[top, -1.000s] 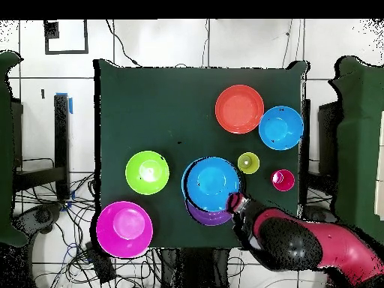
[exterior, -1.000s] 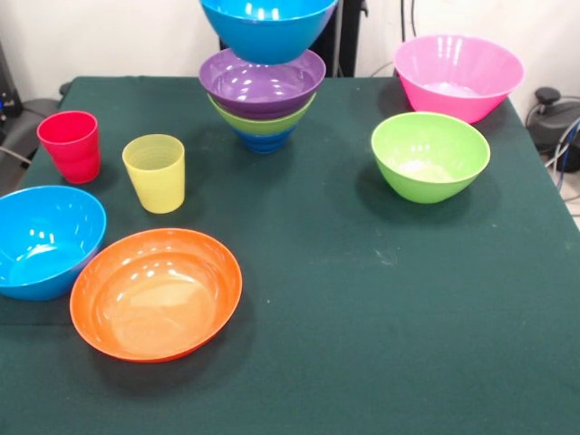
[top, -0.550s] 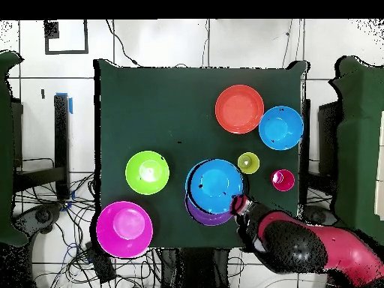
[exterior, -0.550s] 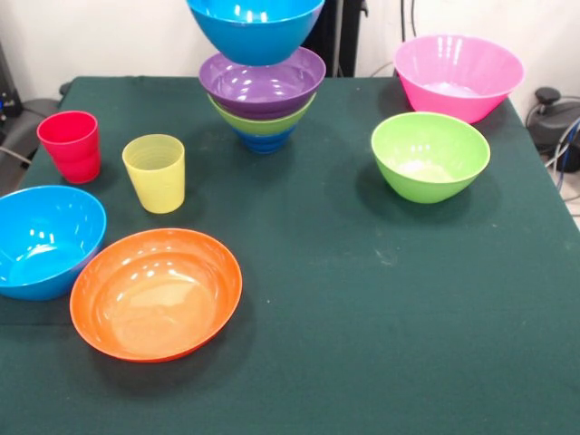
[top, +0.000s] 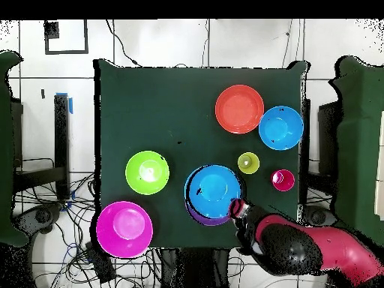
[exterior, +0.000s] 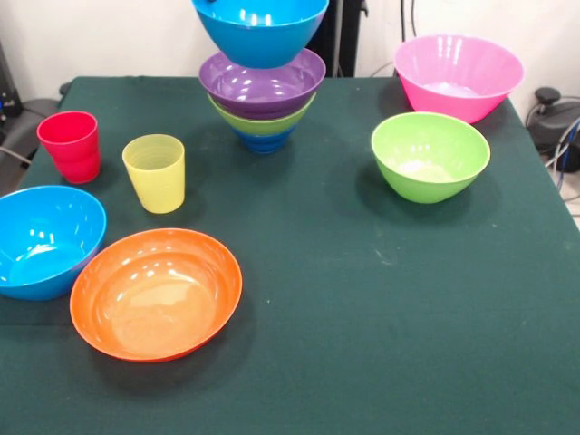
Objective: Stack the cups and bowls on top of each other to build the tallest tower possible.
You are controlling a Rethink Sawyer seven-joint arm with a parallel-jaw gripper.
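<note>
The end effector (top: 238, 208) gripped the rim of a glossy light blue plastic bowl (exterior: 260, 27), holding it just above the purple bowl (exterior: 262, 83) topping the nested tower (exterior: 263, 104), apparently to stack it.

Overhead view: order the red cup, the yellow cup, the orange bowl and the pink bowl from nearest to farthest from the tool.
From the tool:
1. Yellow cup, just above it.
2. Red cup, up and right; close to call against the first.
3. Orange bowl, far above.
4. Pink bowl, far left.

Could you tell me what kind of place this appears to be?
Probably a robotics lab workstation: a green-covered table set with plastic bowls and cups, a red and black robot arm reaching over it, and loose cables across the tiled floor around it.
</note>
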